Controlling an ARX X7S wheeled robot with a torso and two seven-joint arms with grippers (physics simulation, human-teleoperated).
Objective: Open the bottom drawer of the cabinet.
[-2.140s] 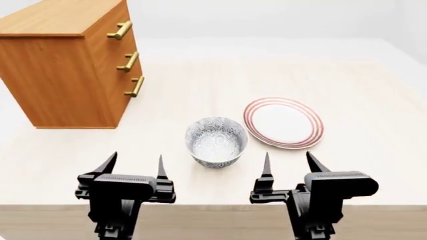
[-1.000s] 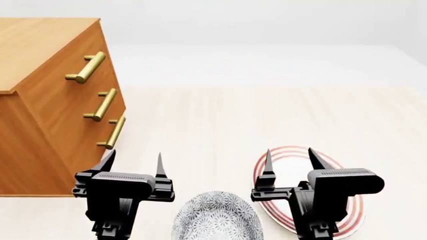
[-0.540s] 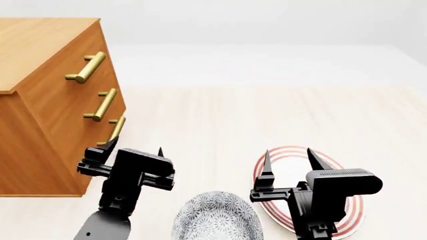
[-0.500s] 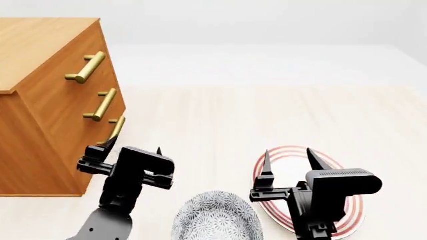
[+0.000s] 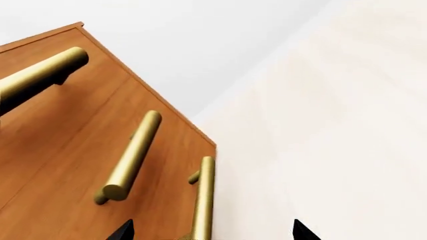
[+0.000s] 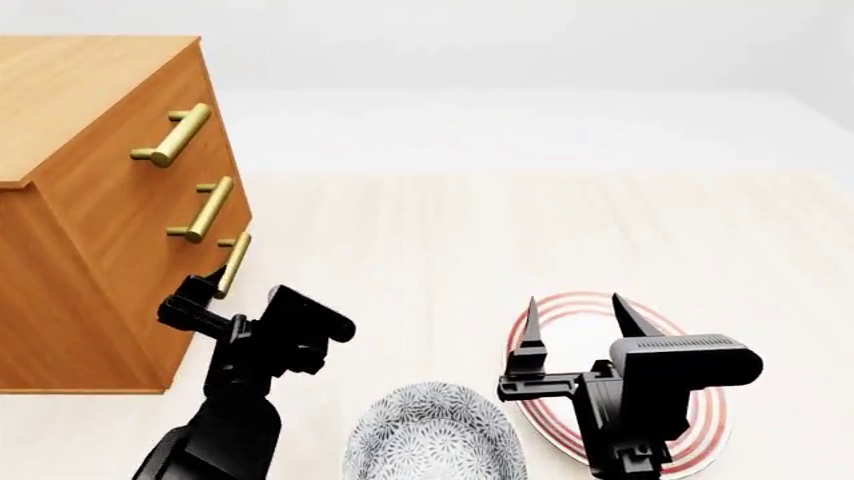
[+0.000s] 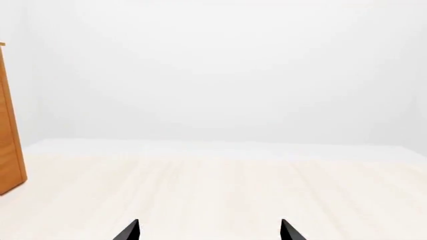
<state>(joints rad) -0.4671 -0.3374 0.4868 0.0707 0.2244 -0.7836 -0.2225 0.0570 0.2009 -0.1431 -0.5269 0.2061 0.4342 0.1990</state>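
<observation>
The cabinet [image 6: 94,200] stands at the left of the head view, a boxy chest of orange-brown wood grain on a pale wooden table [image 6: 534,240]. Its three drawers each carry one round brass-gold bar. The bottom drawer [image 6: 200,320] is the lowest one, at the middle left of the frame, and its front sits flush with the two above it. Its handle [image 6: 232,265] is partly covered there by the left gripper [image 6: 200,295], which is turned toward it and sits just beside it.

The left wrist view shows what the head view hides: the same handle [image 5: 203,200] runs down to the lower edge of the frame, between the two dark fingertips [image 5: 122,231], which stand wide apart and do not touch it.

The right gripper [image 6: 574,315] hangs at the lower right of the head view, its pointed fingers also spread, above a white plate [image 6: 707,420] with red rings. A grey patterned bowl [image 6: 434,440] sits at the bottom centre. The right wrist view shows only bare table, white wall and a thin edge of the cabinet.
</observation>
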